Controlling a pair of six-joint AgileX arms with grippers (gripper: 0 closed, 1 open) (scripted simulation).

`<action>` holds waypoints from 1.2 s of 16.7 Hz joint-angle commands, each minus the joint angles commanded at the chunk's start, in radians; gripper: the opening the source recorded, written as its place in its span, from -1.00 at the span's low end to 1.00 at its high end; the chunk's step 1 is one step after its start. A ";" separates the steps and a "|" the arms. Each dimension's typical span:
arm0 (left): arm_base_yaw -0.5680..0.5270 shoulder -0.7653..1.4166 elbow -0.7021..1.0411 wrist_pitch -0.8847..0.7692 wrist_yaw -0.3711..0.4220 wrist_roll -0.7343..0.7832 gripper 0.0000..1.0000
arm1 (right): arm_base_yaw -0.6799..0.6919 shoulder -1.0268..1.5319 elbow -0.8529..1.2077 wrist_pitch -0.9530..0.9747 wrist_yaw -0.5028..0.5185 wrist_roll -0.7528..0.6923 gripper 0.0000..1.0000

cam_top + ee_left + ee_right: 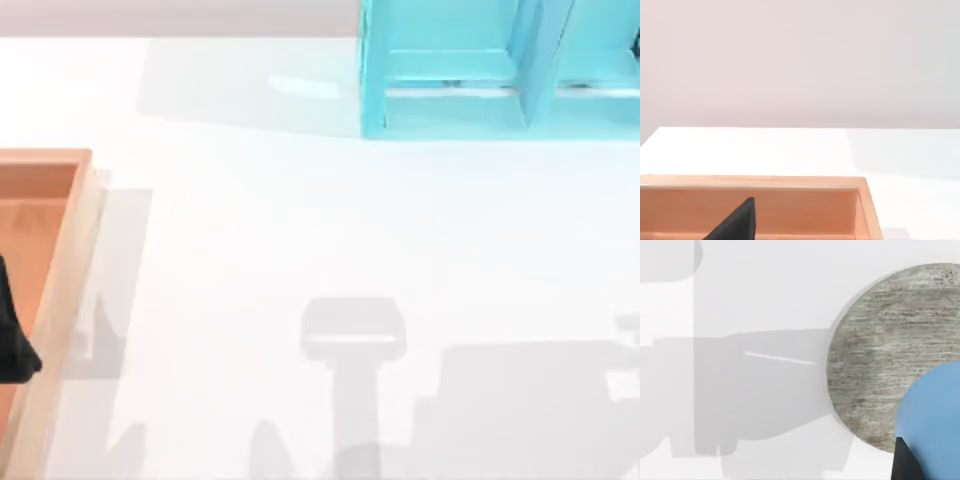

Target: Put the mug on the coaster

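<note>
The mug [932, 420] is a plain blue cup, close up in the right wrist view, and it overlaps the near part of the coaster [875, 355], a round grey wood-grain disc on the white table. A black piece of my right gripper [902, 462] lies against the mug's side. Whether the mug rests on the coaster or hangs above it cannot be told. My left gripper [12, 340] is a dark shape over the wooden tray [70, 250] at the table's left edge, and its black tip [737, 222] stands before the tray wall [790, 210].
A turquoise cabinet [480, 70] stands at the back right of the table. The wooden tray takes up the left edge. Grey arm shadows fall on the white table [300, 230] toward the front right.
</note>
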 joint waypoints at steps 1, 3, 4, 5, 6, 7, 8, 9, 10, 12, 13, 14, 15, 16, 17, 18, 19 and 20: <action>0.000 0.000 0.000 0.000 0.000 0.000 1.00 | -0.002 0.011 -0.020 0.033 0.000 -0.005 -1.00; 0.000 0.000 0.000 0.000 0.000 0.000 1.00 | -0.014 0.039 -0.069 0.104 0.000 -0.012 -1.00; 0.000 0.000 0.000 0.000 0.000 0.000 1.00 | -0.021 0.053 -0.095 0.149 0.000 -0.014 -1.00; 0.000 0.000 0.000 0.000 0.000 0.000 1.00 | -0.028 0.065 -0.119 0.188 0.000 -0.017 -1.00; 0.000 0.000 0.000 0.000 0.000 0.000 1.00 | -0.033 0.074 -0.138 0.216 0.000 -0.019 -1.00; 0.000 0.000 0.000 0.000 0.000 0.000 1.00 | -0.035 0.080 -0.149 0.233 -0.001 -0.022 -1.00; 0.000 0.000 0.000 0.000 0.000 0.000 1.00 | -0.036 0.085 -0.152 0.240 -0.001 -0.024 -1.00; 0.000 0.000 0.000 0.000 0.000 0.000 1.00 | -0.036 0.085 -0.152 0.240 -0.001 -0.024 -1.00; 0.000 0.000 0.000 0.000 0.000 0.000 1.00 | -0.036 0.085 -0.152 0.240 -0.001 -0.024 -1.00; 0.000 0.000 0.000 0.000 0.000 0.000 1.00 | -0.036 0.085 -0.152 0.240 -0.001 -0.024 -0.85; 0.000 0.000 0.000 0.000 0.000 0.000 1.00 | -0.036 0.085 -0.152 0.240 -0.001 -0.024 -0.70; 0.000 0.000 0.000 0.000 0.000 0.000 1.00 | -0.036 0.085 -0.152 0.240 -0.001 -0.024 -0.55; 0.000 0.000 0.000 0.000 0.000 0.000 1.00 | -0.036 0.085 -0.152 0.240 -0.001 -0.024 -0.40; 0.000 0.000 0.000 0.000 0.000 0.000 1.00 | -0.036 0.085 -0.152 0.240 -0.001 -0.024 -0.25; 0.000 0.000 0.000 0.000 0.000 0.000 1.00 | -0.036 0.085 -0.152 0.240 -0.001 -0.024 -0.10; 0.000 0.000 0.000 0.000 0.000 0.000 1.00 | -0.036 0.085 -0.152 0.240 -0.001 -0.024 0.06; 0.000 0.000 0.000 0.000 0.000 0.000 1.00 | -0.036 0.085 -0.152 0.240 -0.001 -0.024 0.21; 0.000 0.000 0.000 0.000 0.000 0.000 1.00 | -0.036 0.085 -0.152 0.240 -0.001 -0.024 0.36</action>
